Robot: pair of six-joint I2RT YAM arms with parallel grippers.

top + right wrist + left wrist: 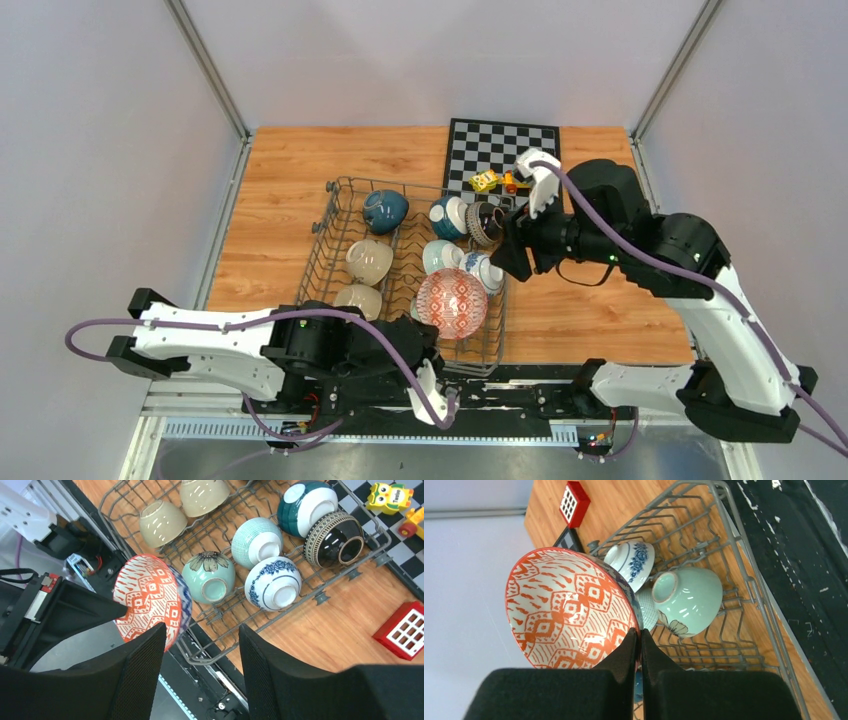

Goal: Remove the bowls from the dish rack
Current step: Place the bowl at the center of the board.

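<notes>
My left gripper (640,640) is shut on the rim of an orange-and-white patterned bowl (569,610), which it holds on edge over the near right corner of the grey wire dish rack (318,245). In the top view this bowl (452,303) hangs above the rack's front. Still in the rack are a celadon flowered bowl (207,575), a blue-and-white bowl (272,582), a pale green hatched one (255,542), a teal one (305,500), a brown striped one (335,537) and two beige ones (162,522). My right gripper (201,630) stands open above the rack's right side, holding nothing.
A black-and-white chessboard (500,150) lies behind the rack with small toys (485,180) on it. A red block (402,630) sits on the wooden table to the rack's right. The black base rail (520,385) runs along the near edge.
</notes>
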